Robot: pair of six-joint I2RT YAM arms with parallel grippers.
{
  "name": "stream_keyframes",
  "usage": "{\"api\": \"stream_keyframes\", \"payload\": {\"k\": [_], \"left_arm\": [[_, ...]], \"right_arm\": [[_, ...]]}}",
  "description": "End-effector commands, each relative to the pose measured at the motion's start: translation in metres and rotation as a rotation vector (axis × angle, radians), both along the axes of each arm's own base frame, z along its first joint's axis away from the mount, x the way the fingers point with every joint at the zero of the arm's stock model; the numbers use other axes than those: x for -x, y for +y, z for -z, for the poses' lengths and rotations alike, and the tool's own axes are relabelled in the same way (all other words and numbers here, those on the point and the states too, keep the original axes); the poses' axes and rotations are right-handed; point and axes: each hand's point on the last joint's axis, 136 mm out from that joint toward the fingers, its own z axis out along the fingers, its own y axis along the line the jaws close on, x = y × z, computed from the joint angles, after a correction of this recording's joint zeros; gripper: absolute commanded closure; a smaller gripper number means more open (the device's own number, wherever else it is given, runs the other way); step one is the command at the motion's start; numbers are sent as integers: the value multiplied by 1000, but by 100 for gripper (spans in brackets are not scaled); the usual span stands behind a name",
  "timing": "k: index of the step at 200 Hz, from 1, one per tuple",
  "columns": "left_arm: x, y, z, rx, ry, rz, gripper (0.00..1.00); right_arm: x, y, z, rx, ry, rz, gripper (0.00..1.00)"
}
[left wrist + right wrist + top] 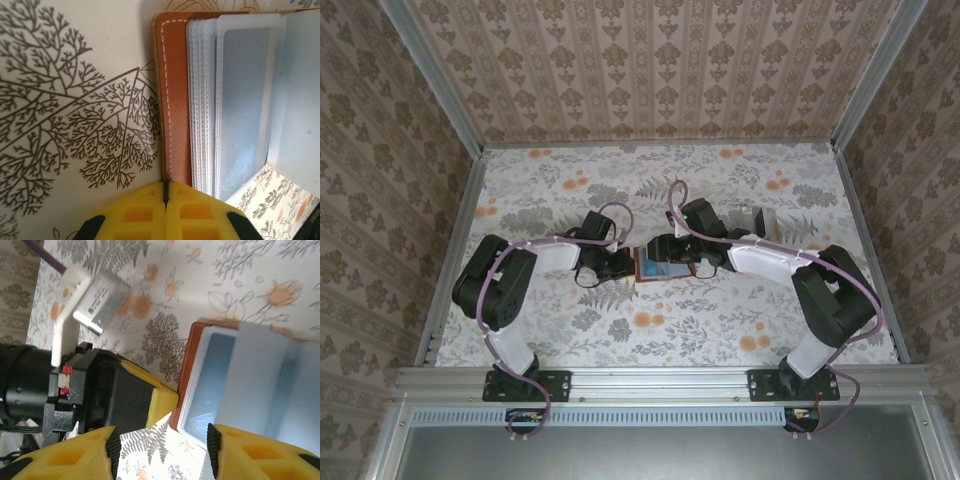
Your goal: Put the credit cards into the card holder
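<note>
The floral-cloth surface (720,330) carries the open reddish-brown card holder (175,100). A pale bluish plastic page (260,385) lies across the holder's clear pockets, and a silvery credit card (102,300) lies on the cloth well apart from it. The left gripper (165,197) is closed, tips against the holder's stitched edge, while the right gripper (162,447) hangs over the holder's other side with its jaws apart.

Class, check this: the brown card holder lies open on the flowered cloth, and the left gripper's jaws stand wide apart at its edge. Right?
No. The left gripper has its jaws shut tight at the edge of the card holder, as the left wrist view shows. The rest holds.
</note>
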Motion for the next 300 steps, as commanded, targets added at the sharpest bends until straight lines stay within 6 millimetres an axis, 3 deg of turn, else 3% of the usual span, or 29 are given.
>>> {"api": "stream_keyframes", "payload": {"k": [1,25,47,86,114,155,176,229,300], "left_arm": [[12,24,14,-59,73,-65,100],[9,35,9,-40,66,-103,100],[11,40,8,-41,67,-116,98],[4,52,-1,-45,51,-159,87],[0,54,-16,-36,16,-174,83],[1,59,-32,-30,-14,-200,82],[6,61,-31,-38,-2,-190,78],[13,68,-26,-63,1,-193,76],[15,68,-22,-64,10,-178,76]], "right_arm": [[15,13,18,-19,64,-67,48],[24,30,20,-82,103,-120,48],[25,26,17,-79,116,-134,47],[6,-13,-24,-87,32,-52,44],[0,-42,-35,17,-20,4,44],[-5,-35,-15,-9,29,43,44],[-6,-34,-5,14,56,60,44],[-2,-11,10,24,89,10,45],[-3,-13,26,59,115,18,45]]}}
